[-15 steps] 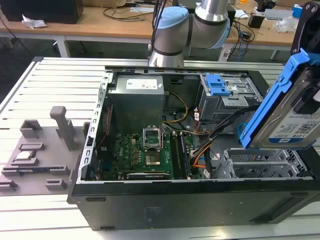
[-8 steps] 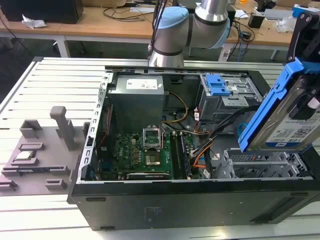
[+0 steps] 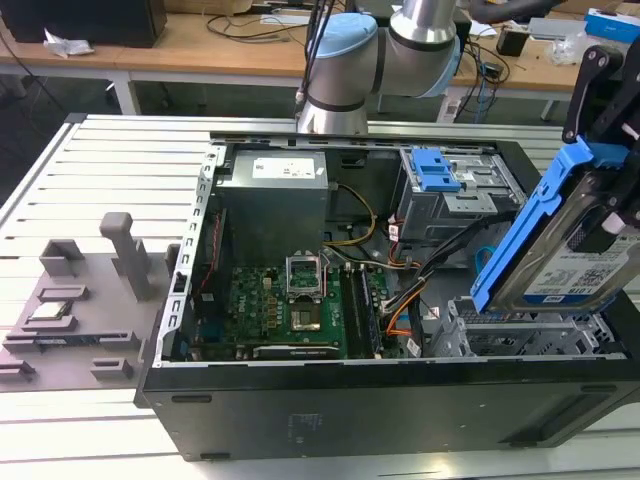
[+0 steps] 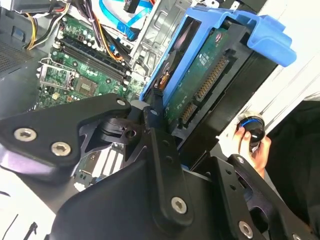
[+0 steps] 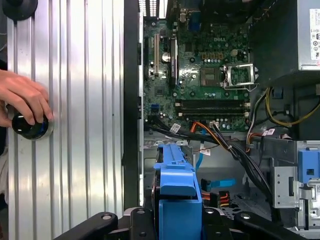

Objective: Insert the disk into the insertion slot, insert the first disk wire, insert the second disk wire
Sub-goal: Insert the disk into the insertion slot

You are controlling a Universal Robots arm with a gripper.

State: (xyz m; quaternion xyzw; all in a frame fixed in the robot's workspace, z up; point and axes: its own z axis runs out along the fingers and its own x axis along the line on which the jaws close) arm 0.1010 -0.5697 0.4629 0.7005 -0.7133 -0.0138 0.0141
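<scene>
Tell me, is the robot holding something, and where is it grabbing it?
Yes. The gripper holds the disk by its upper end, where the blue carrier sticks up, tilted above the insertion slot.

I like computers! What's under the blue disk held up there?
Below the disk sits the silver perforated drive cage. The disk covers part of it, hiding its bays' insides.
</scene>
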